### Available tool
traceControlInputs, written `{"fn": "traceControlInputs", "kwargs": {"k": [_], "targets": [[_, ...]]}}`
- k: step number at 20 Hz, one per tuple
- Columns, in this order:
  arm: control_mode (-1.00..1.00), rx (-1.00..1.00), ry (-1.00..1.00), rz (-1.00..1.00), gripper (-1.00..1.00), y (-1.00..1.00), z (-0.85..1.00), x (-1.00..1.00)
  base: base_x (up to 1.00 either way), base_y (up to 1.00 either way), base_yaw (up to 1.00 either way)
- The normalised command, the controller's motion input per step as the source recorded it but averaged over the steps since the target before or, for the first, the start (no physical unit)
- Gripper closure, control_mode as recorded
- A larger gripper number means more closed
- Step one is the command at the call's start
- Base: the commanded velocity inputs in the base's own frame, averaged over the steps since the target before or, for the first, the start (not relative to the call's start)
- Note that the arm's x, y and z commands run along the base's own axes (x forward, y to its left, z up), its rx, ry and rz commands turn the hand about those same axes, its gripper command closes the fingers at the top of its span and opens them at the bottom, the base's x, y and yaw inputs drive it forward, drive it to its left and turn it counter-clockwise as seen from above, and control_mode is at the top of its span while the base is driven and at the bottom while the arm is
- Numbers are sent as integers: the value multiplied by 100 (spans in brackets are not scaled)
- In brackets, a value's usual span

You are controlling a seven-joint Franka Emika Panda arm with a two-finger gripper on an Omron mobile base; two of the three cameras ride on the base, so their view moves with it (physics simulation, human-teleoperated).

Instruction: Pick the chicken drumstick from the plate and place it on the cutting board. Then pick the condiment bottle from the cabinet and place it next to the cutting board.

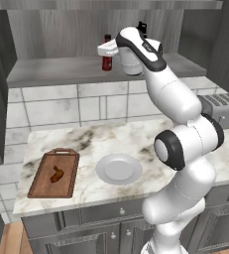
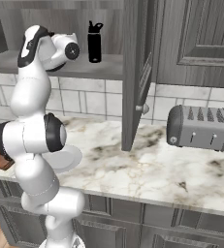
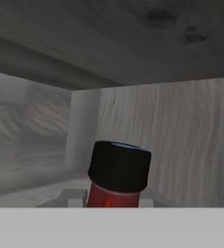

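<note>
The red condiment bottle (image 1: 106, 60) with a dark cap stands upright on the shelf of the cabinet (image 1: 56, 72). My gripper (image 1: 107, 49) reaches in from the right at the bottle's upper part. In the hand view the condiment bottle (image 3: 114, 186) sits right between the fingertips (image 3: 75, 197), which press its sides, so my gripper (image 3: 111, 199) is shut on it. Down on the counter, the chicken drumstick (image 1: 56, 174) lies on the cutting board (image 1: 42, 184). The round plate (image 1: 119, 168) to its right is bare.
A tall black bottle (image 2: 94, 42) stands further right on the same shelf. An open cabinet door (image 2: 135, 72) hangs to the right of the arm. A toaster (image 2: 203, 127) sits on the marble counter (image 1: 111, 139) at the right. Grey drawers run below.
</note>
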Motion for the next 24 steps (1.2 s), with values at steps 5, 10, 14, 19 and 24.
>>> {"fn": "traceControlInputs", "kwargs": {"k": [5,10,14,19,24], "targets": [[-100,0,0,0,100,0,11,0,0,0,0],[-100,0,0,0,100,0,12,-11,0,0,0],[-100,0,0,0,100,0,1,-26,0,0,0],[-100,-1,0,0,100,0,0,-38,0,0,0],[-100,0,0,0,100,0,0,-45,0,0,0]]}}
